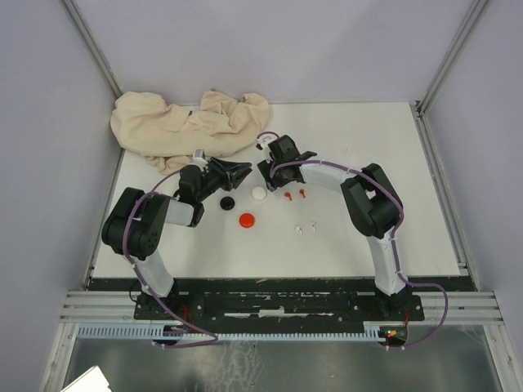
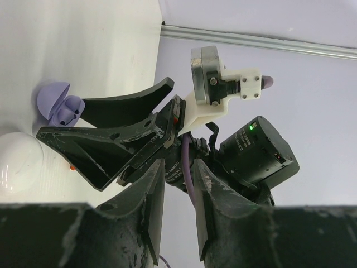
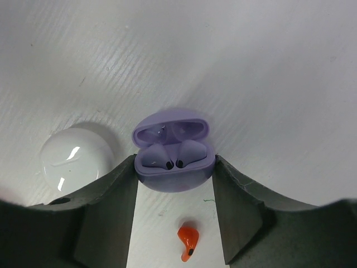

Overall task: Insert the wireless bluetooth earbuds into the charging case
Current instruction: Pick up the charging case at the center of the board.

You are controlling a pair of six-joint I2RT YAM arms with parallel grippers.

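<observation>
The right pincer (image 3: pixel 175 163) is seemingly clasping the open purple charging case (image 3: pixel 174 183) on the desk (image 3: pixel 268 84), two purple earbuds (image 3: pixel 162 156) sitting inside. A red earbud (image 3: pixel 188 241) is lying near it. The left pincer (image 2: pixel 178 167) is hovering narrowly parted, holding nothing.

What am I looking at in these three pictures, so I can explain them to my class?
Two robot arms are bolted at the near edge of a table. One picture looks down from above; the other two come from a camera on each wrist. On it lie a beige cloth, a black disc, a white disc, a red disc, red earbuds and white earbuds. The right gripper has its fingers either side of an open purple case with purple earbuds seated inside; whether it grips is unclear. The left gripper is slightly open, with nothing visible between its fingers.
</observation>
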